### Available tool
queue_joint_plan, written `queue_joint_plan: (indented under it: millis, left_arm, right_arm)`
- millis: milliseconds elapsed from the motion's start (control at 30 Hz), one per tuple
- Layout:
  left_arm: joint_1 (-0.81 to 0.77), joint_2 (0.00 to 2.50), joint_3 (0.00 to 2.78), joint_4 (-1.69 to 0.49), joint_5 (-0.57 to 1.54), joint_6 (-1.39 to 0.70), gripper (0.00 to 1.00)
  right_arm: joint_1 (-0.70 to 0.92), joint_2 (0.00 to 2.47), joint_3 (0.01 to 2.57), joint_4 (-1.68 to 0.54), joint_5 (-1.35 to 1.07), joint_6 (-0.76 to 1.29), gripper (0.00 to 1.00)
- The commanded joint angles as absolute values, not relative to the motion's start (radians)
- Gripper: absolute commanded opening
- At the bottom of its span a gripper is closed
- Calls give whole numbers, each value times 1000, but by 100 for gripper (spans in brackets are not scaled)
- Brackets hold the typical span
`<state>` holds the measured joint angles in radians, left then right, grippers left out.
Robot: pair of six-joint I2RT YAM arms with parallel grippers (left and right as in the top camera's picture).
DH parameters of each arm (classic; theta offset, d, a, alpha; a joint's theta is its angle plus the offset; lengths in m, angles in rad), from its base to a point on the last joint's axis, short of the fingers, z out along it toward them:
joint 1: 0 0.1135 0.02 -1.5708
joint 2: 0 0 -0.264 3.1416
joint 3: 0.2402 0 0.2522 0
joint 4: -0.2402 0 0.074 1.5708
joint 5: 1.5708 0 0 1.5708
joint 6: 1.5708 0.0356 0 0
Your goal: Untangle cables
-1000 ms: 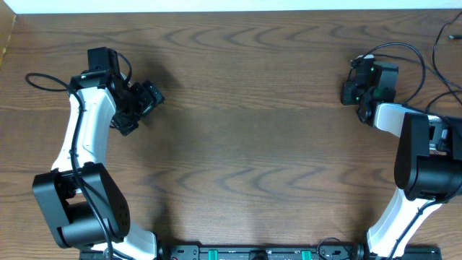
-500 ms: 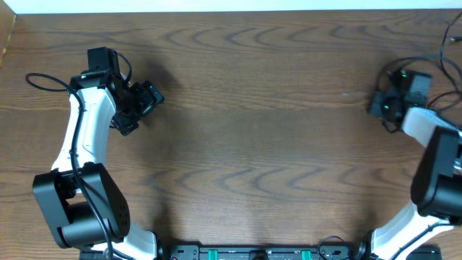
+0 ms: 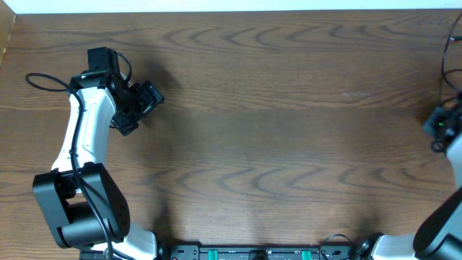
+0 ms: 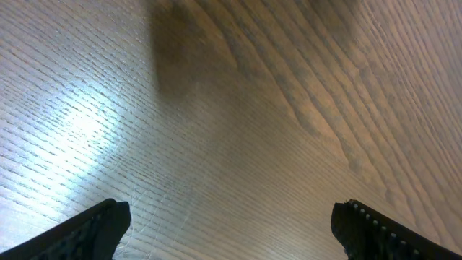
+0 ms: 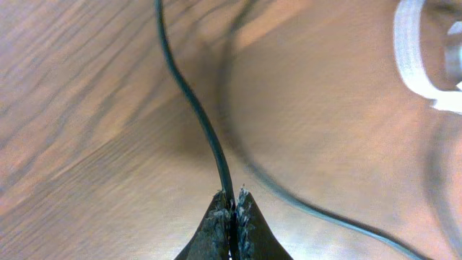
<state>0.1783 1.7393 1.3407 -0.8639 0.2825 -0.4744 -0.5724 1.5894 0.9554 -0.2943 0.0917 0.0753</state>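
Note:
In the right wrist view my right gripper (image 5: 232, 198) is shut on the thin black cable (image 5: 189, 94), which runs from the fingertips up and to the left across the wood. Something white curves at the top right of that view. In the overhead view the right gripper (image 3: 438, 124) is at the far right edge of the table, with a stretch of black cable (image 3: 445, 50) above it. My left gripper (image 3: 137, 108) is open and empty over bare wood at the left, fingers wide apart in the left wrist view (image 4: 231, 231).
The wooden table (image 3: 253, 130) fills the overhead view. A white wall strip runs along the far edge. The left arm's own black wire (image 3: 43, 81) loops at the far left. The robot base rail (image 3: 253, 253) lies along the near edge.
My right gripper has moved right and toward the near side, from the upper right area to the table's right edge, carrying the black cable. The left arm has not moved.

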Motion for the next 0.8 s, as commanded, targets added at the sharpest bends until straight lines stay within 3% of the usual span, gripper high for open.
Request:
queue_joint_plan:
  millis: [0,433,567,767]
  left_arm:
    - [178,1744,1339,-867,276,-476,94]
    - [178,1744,1339,-867,276,-476,94]
    - [178,1744,1339,-867,276,-476,94]
    - [178,1744,1339,-867,276,-476,94]
  right_arm:
    - [-643,1555,957,-316,162,83,1]
    - [-805,1556,956,-301,233,29,2]
    - [-813,1556,956,-279,233,29,7]
    - [-814,1556,956,-275,228,29,24]
